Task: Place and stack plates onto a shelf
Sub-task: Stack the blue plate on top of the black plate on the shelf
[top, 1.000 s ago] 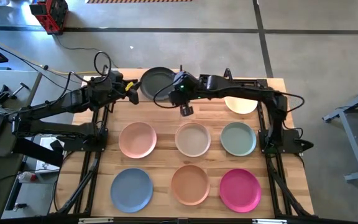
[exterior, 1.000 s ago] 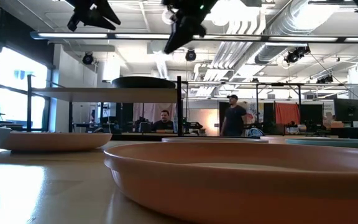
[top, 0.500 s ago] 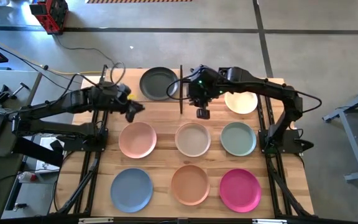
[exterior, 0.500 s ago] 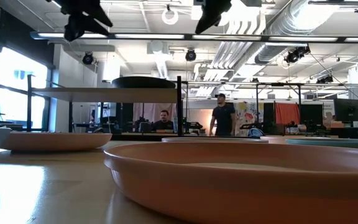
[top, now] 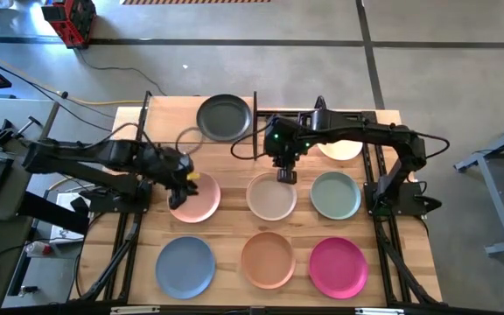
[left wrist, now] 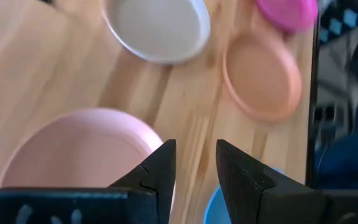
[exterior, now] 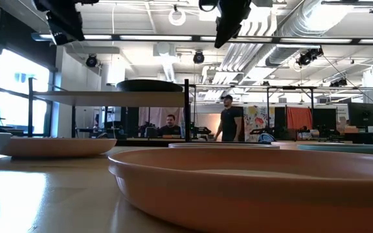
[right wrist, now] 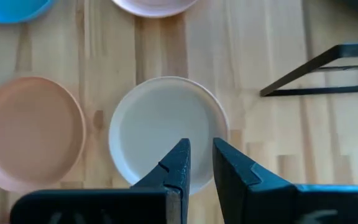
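Observation:
A dark grey plate (top: 224, 117) (exterior: 149, 85) lies flat on the shelf (top: 166, 122) (exterior: 109, 97) at the far left. A cream plate (top: 341, 149) lies at the far right, partly under my right arm. On the tabletop lie pink (top: 193, 198) (left wrist: 73, 149), beige (top: 272, 196) (right wrist: 160, 130), sage green (top: 335, 194), blue (top: 185, 265), peach-orange (top: 268, 259) and magenta (top: 339, 267) plates. My left gripper (top: 185, 180) (left wrist: 196, 165) hangs open above the pink plate. My right gripper (top: 285, 175) (right wrist: 201, 165) hangs above the beige plate's far rim, its fingers a narrow gap apart, holding nothing.
The shelf's thin black posts (top: 255, 114) (right wrist: 316, 71) stand at its left and right ends. Black frame rails (top: 379, 210) run along both table sides. People show in the room beyond the table (exterior: 228, 116).
My left gripper has come away from the shelf toward the near edge and down, tipping to point downward over the pink plate. My right gripper has gone from beside the dark plate toward the right and near side, rolling, to above the beige plate. No plate has moved.

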### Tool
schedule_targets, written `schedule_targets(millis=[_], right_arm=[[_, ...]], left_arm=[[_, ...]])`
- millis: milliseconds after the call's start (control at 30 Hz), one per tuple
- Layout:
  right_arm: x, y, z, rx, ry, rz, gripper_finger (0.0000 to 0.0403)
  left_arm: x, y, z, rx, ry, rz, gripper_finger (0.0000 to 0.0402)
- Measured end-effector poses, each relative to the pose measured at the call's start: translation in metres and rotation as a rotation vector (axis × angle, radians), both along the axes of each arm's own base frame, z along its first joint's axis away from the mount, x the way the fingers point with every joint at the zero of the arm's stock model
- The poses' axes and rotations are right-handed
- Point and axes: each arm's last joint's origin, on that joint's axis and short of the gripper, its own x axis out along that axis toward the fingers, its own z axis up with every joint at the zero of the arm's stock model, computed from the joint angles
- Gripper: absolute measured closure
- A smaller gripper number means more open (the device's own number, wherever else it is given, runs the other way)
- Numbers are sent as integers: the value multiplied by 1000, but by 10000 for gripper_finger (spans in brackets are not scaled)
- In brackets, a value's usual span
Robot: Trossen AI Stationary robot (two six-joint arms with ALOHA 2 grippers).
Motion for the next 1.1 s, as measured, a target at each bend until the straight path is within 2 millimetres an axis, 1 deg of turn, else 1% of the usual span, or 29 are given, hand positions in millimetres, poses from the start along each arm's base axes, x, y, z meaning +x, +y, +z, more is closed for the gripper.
schedule_targets(millis=[100,233,400,633,833,1100], right_arm=[[3,8,-5,26,-10,-33,356],[8,20,-6,67,-34,-83,356],[12,41,-7,96,-50,-93,355],[12,74,-6,75,-61,-181,322],[9,96,-6,115,-59,-193,301],[9,116,-4,144,-93,-168,299]], left_arm=[[7,-12,-9,23,58,-80,300],[15,-29,-19,37,118,-165,300],[20,-52,-33,71,187,-286,300],[24,-80,-53,117,284,-417,300],[25,-98,-68,148,352,-479,300],[30,-114,-91,200,449,-466,300]])
